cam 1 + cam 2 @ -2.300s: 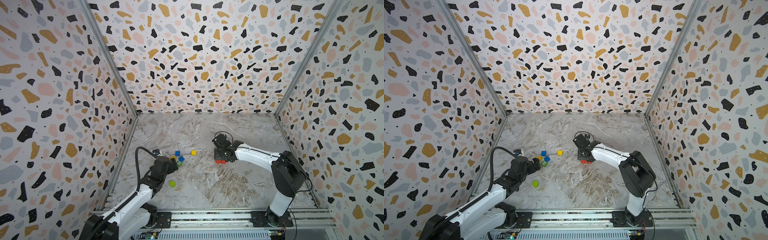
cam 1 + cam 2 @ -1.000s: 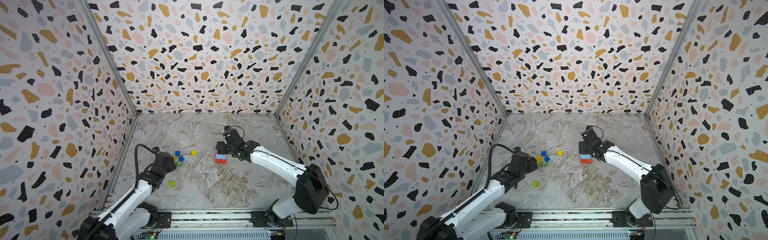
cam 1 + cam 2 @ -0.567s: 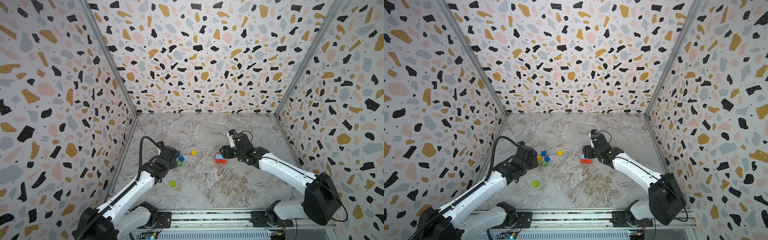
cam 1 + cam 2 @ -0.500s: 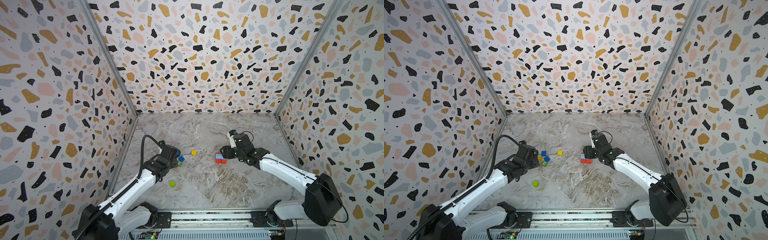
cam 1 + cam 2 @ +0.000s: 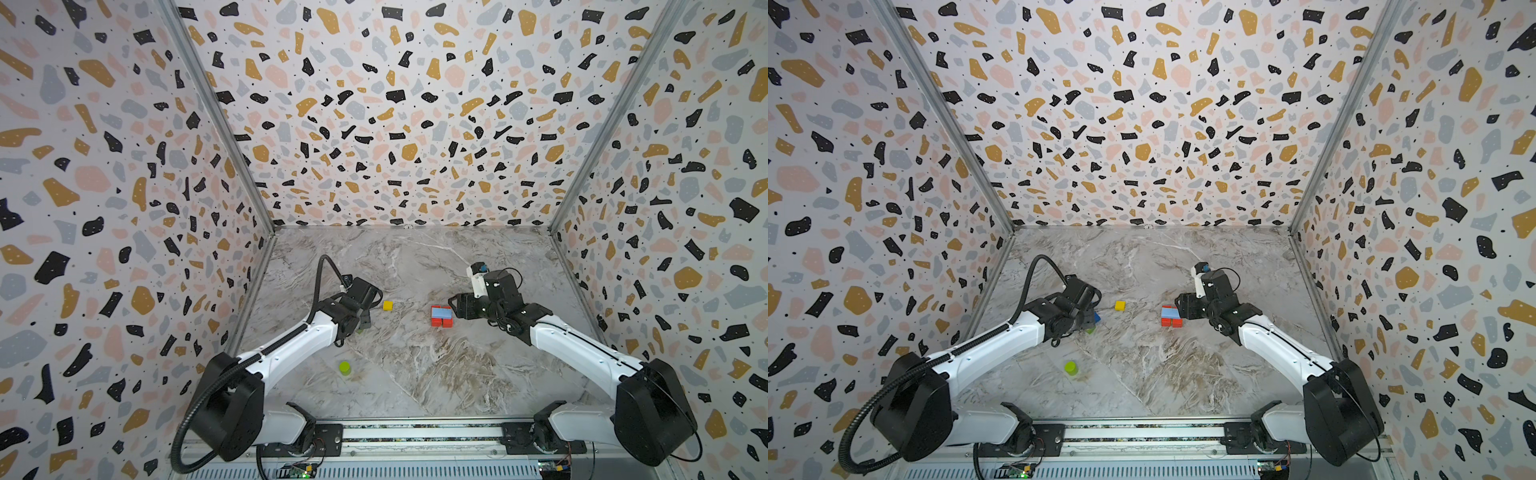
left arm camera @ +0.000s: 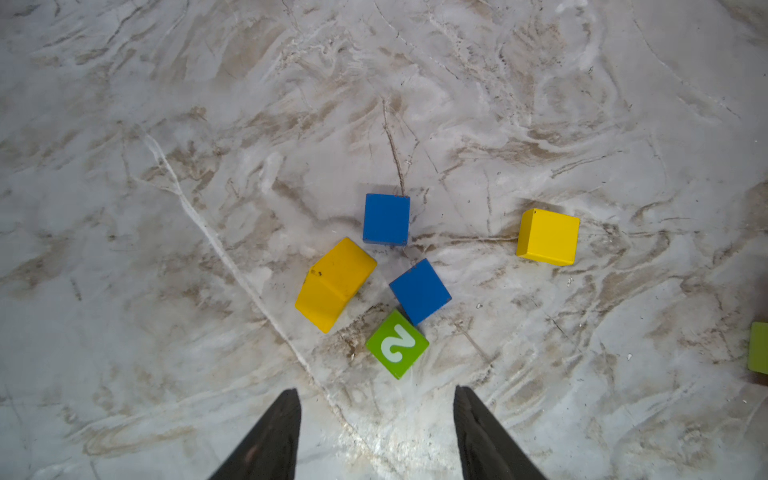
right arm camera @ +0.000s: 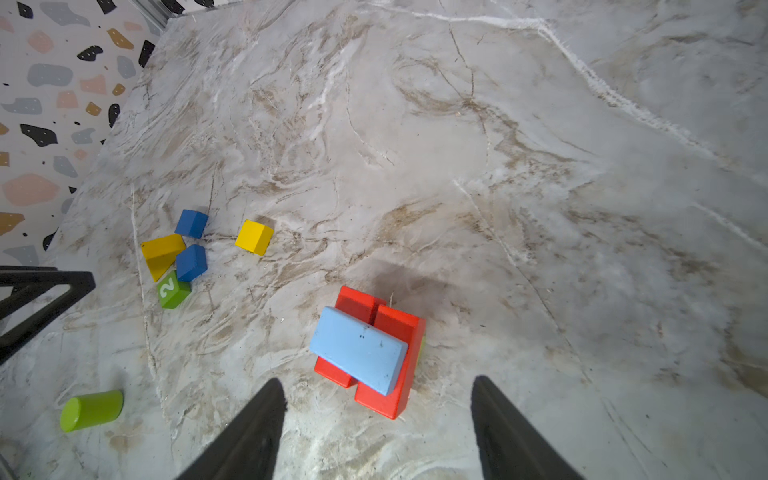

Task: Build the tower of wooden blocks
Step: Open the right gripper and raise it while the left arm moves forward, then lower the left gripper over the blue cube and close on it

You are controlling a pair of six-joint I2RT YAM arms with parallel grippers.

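The tower [image 5: 441,316] so far is low: two red blocks [image 7: 399,326] side by side with a light blue bar [image 7: 359,351] laid flat on top. We see it just right of centre on the marble table [image 5: 415,374], in the lower middle of both top views. There the bar's long axis runs about left to right across the frame. It lies crosswise to the red blocks, whose long axes run toward the back wall. In the right wrist view it leaves part of each red block bare.

The right gripper [image 7: 376,380] sits just right of the tower in both top views. Its fingers are apart and hold nothing, and we see the near end of the red pair between them with gaps on both sides.

Left of the tower lie the loose blocks: a yellow cube [image 5: 387,306] alone, then a cluster of two blue cubes [image 6: 386,219], a yellow wedge [image 6: 334,284] and a green cube [image 6: 397,345] marked 2. The left gripper [image 6: 375,390] hangs above that cluster, fingers apart and empty. A lime cylinder [image 5: 344,367] stands apart toward the lower left.
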